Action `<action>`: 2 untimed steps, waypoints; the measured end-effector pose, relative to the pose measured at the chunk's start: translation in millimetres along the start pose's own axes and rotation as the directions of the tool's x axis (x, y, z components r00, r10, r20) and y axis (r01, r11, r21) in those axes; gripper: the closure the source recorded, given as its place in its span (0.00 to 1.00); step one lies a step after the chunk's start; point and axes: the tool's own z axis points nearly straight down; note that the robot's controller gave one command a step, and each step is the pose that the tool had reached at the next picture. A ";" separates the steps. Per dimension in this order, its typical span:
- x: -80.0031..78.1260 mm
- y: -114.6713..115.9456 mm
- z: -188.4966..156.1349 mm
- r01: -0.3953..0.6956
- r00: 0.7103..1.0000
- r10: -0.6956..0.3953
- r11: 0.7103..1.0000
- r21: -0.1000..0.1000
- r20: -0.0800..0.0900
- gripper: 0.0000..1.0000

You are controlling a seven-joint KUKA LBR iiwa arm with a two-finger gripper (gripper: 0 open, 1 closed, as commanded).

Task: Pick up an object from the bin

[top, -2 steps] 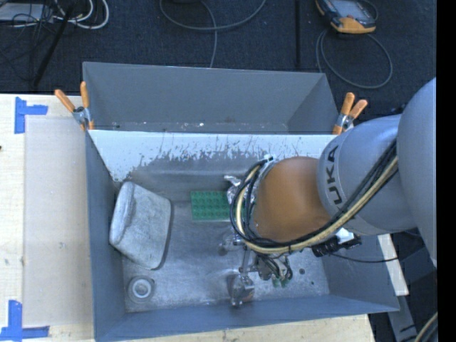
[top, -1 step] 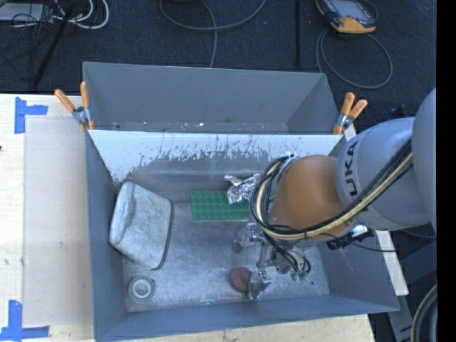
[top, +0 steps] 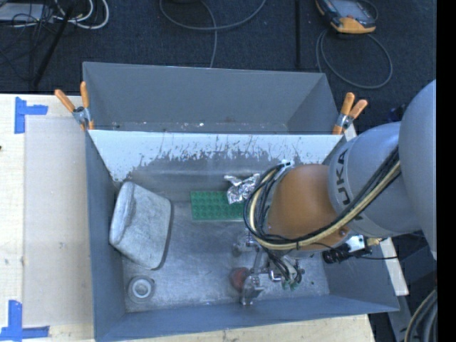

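Hanging beside a small reddish lump [top: 238, 277], the gripper [top: 251, 285] hides whether it is open or closed.

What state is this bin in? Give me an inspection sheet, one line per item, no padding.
Surface: grey metal bin, floor scuffed, far wall streaked.
Job's things: small reddish-brown lump near the front wall, right beside the pincer; whether it is gripped cannot be told.
Clutter: grey flat pad at left; green studded plate mid-bin; crumpled foil at its right end; small clear ring in the front-left corner.
Grippers: pincer low by the front wall.
Cables: black and yellow cables looped beside the orange wrist cover.
Surroundings: loose cables and an orange-and-black device on the dark floor.
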 end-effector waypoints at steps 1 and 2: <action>2.1 0.4 -0.2 -0.002 1.000 0.002 1.000 -0.001 -0.010 1.00; -11.1 -34.0 -184.7 0.156 0.988 -0.156 0.988 0.000 0.000 1.00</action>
